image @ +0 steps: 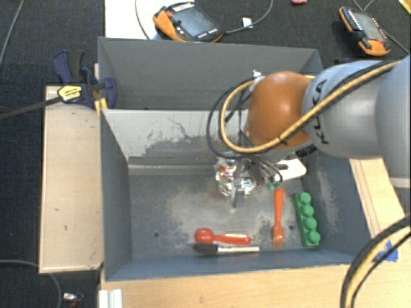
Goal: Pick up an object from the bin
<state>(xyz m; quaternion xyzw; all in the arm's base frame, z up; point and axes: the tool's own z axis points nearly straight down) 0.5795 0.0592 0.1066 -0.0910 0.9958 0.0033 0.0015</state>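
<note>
Spoon [221, 238] left of fork [278, 218], block [307, 220] right of both

The arm [359, 108] hides part of a white thing [294, 169].

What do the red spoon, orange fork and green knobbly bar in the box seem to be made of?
Red spoon: probably plastic, uniform bright colour with a slight sheen. Orange fork: likely plastic too, same solid colour. Green knobbly bar: seemingly moulded plastic, like a toy brick, matte.
</note>
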